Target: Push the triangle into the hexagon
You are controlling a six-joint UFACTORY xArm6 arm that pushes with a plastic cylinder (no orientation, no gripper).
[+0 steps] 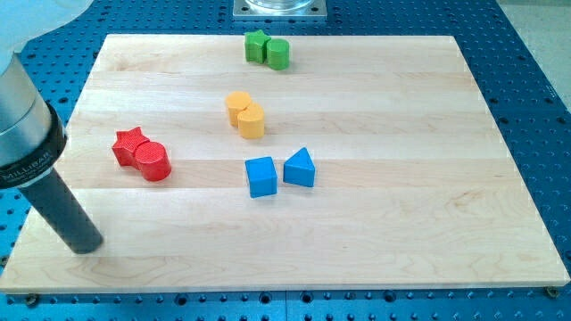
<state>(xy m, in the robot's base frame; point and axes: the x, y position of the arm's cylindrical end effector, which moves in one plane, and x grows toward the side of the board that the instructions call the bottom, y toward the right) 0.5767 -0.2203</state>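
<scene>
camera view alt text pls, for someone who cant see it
My tip rests near the wooden board's lower left corner, far from the blue triangle and yellow hexagon. A blue cube sits just left of the triangle.

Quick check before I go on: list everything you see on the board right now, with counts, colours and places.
Blue triangle: one, blue, board centre, just right of the blue cube.
Blue cube: one, blue, centre, a narrow gap from the triangle.
Yellow hexagon: one, yellow, above centre, touching the yellow heart.
Yellow heart: one, yellow, at the hexagon's lower right.
Red star: one, red, view's left.
Red cylinder: one, red, touching the star.
Green star: one, green, view's top.
Green cylinder: one, green, beside the green star.
Wooden board: one, light wood.
My tip: one, dark, lower left, far from all blocks.
</scene>
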